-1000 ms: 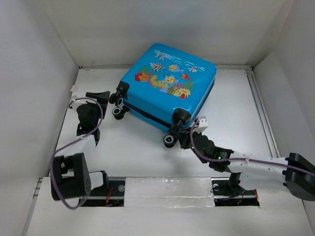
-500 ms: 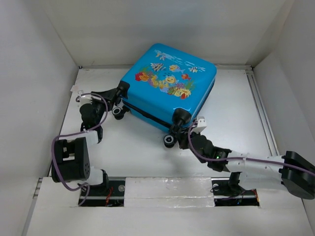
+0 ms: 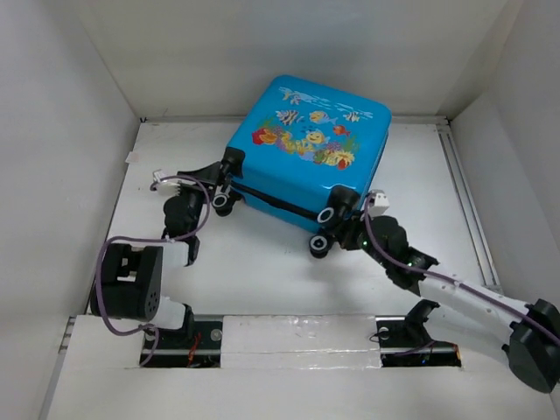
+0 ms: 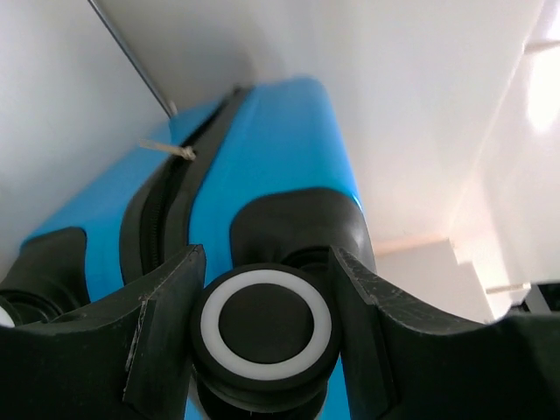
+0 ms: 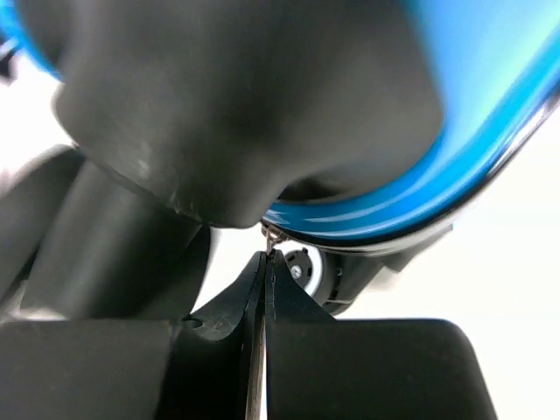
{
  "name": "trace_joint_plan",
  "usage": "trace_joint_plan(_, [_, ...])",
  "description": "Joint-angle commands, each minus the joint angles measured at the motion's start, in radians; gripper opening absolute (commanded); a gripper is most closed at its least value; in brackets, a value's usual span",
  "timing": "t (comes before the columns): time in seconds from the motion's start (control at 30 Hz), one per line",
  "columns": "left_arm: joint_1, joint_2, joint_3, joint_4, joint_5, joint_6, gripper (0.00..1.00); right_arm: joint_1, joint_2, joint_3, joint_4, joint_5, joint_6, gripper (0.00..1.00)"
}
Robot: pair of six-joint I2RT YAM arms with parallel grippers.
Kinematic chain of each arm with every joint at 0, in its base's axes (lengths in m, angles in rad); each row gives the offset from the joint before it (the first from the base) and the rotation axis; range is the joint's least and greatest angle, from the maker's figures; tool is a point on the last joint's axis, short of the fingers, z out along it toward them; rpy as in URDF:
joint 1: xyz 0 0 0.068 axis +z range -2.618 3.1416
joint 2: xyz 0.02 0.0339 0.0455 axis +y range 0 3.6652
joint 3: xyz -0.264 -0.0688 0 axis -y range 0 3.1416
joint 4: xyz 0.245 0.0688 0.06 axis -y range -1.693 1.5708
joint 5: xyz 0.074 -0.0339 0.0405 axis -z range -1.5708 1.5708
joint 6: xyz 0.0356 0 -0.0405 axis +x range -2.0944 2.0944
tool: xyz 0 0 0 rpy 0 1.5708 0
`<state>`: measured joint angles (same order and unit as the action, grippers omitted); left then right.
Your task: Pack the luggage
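The luggage [image 3: 306, 149] lies closed on the white table with its fish print facing up. My left gripper [image 3: 224, 187] is at its left corner. In the left wrist view, a black caster wheel with a white ring [image 4: 265, 324] sits squeezed between both fingers of the left gripper [image 4: 267, 261], below the blue shell [image 4: 271, 149] and its zipper seam. My right gripper [image 3: 348, 229] is at the near right corner, beside another wheel [image 3: 319, 245]. In the right wrist view the right gripper [image 5: 265, 258] is shut on a small metal zipper pull [image 5: 272, 234] under the blue shell [image 5: 490, 114].
White walls enclose the table on three sides. A raised rail [image 3: 464, 192] runs along the right side. A taped white strip [image 3: 297, 337] covers the near edge between the arm bases. A small white scrap [image 3: 131, 158] lies at the far left.
The luggage has slid to the right and slightly away. My left gripper followed it and closed from wide open onto the caster wheel. The right arm swung right with the corner, still shut.
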<state>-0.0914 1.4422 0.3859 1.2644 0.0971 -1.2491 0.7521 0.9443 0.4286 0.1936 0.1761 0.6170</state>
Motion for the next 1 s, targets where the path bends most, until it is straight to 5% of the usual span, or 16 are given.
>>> trace_joint_plan(0.0, [-0.254,-0.066,-0.074,0.125,0.096,0.076,0.0,-0.117,-0.05,0.171,0.132,-0.167,-0.038,0.0])
trace_joint_plan(0.13, [-0.468,-0.042,-0.127,0.179,-0.02,0.063,0.0,-0.214,-0.027,0.24,0.101,-0.254,-0.062,0.0])
trace_joint_plan(0.3, [-0.639,-0.003,-0.114,0.251,-0.039,0.054,0.0,-0.192,-0.044,-0.002,0.202,-0.144,-0.025,0.0])
trace_joint_plan(0.43, [-0.72,0.035,-0.055,0.242,-0.039,0.072,0.0,0.028,0.13,-0.219,0.616,0.177,0.011,0.0])
trace_joint_plan(0.57, [-0.748,0.118,-0.027,0.317,-0.005,0.033,0.0,0.242,0.379,-0.044,0.563,0.411,-0.094,0.0])
trace_joint_plan(0.7, [-0.761,0.129,-0.016,0.363,0.053,0.002,0.0,0.254,0.476,0.055,0.628,0.19,-0.141,0.0])
trace_joint_plan(0.83, [-0.823,0.046,-0.007,0.334,0.064,0.011,0.0,0.254,0.547,0.099,0.68,-0.19,-0.155,0.0])
trace_joint_plan(0.97, [-0.869,-0.025,-0.007,0.29,0.038,0.027,0.0,0.301,0.548,0.102,0.729,-0.313,-0.125,0.0])
